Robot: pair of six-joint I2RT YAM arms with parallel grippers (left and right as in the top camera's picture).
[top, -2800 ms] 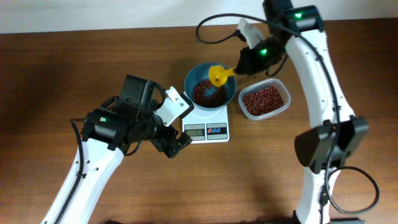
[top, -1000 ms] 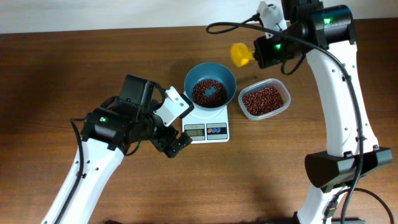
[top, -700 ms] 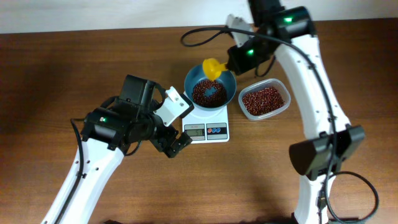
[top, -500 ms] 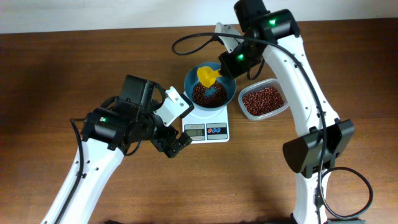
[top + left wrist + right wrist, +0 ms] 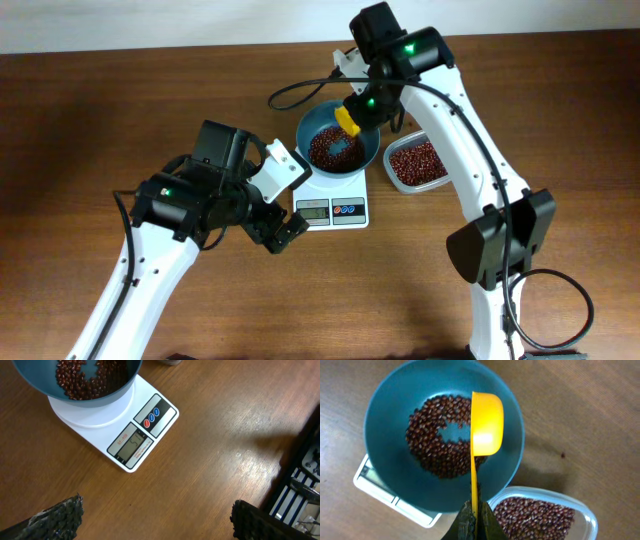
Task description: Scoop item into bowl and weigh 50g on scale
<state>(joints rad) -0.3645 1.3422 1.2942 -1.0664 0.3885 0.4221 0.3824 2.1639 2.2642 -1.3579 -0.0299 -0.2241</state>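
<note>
The teal-blue bowl [image 5: 338, 150] stands on the white scale [image 5: 333, 208] and holds a ring of red-brown beans [image 5: 432, 440]. The scale's display [image 5: 131, 442] is lit. My right gripper [image 5: 474, 515] is shut on the handle of a yellow scoop [image 5: 485, 422], held turned on its side over the bowl's right half. The scoop [image 5: 347, 120] also shows in the overhead view. My left gripper [image 5: 150, 517] is open and empty over bare table in front of the scale. The bowl [image 5: 80, 380] shows at the top of the left wrist view.
A clear plastic container [image 5: 425, 160] of the same beans sits right of the scale; it also shows in the right wrist view [image 5: 540, 512]. A black rack [image 5: 300, 480] stands at the right edge of the left wrist view. The table is brown wood.
My right gripper swung the yellow scoop from just past the rim back over the bowl and turned it on its side. The left arm has not moved.
</note>
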